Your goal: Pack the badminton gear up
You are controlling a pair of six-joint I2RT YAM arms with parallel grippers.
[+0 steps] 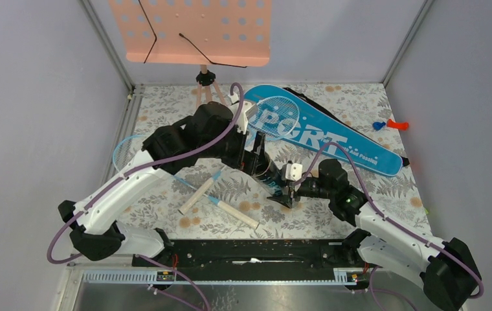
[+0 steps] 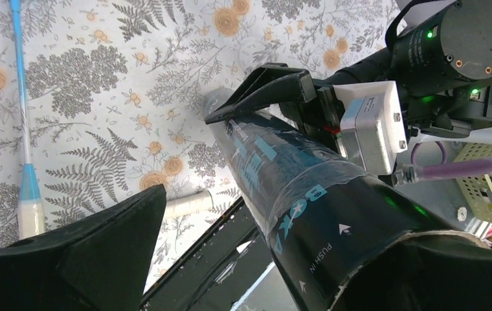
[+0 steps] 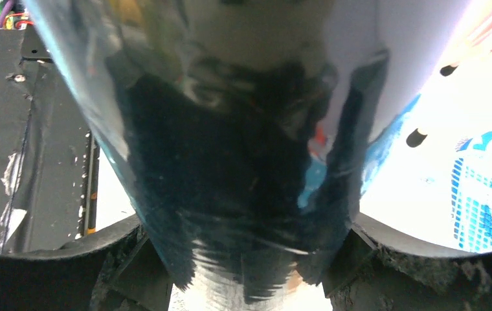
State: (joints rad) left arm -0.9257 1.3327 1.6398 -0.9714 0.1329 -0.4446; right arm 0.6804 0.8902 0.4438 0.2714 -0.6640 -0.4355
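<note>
A long black lettered tube slants across the middle of the table. My right gripper is shut on its near end, with both fingers pressed against its sides in the right wrist view. My left gripper stands wide open around the tube's far end. There the tube lies against the right finger, well apart from the left finger. The blue "SPORT" racket bag lies at the back right with a racket head over it. A second light-blue racket lies at the left, and two pale handles cross nearby.
A peach perforated music stand on a tripod stands at the back centre. Small red and blue bits lie at the right wall. A black rail runs along the near edge between the arm bases.
</note>
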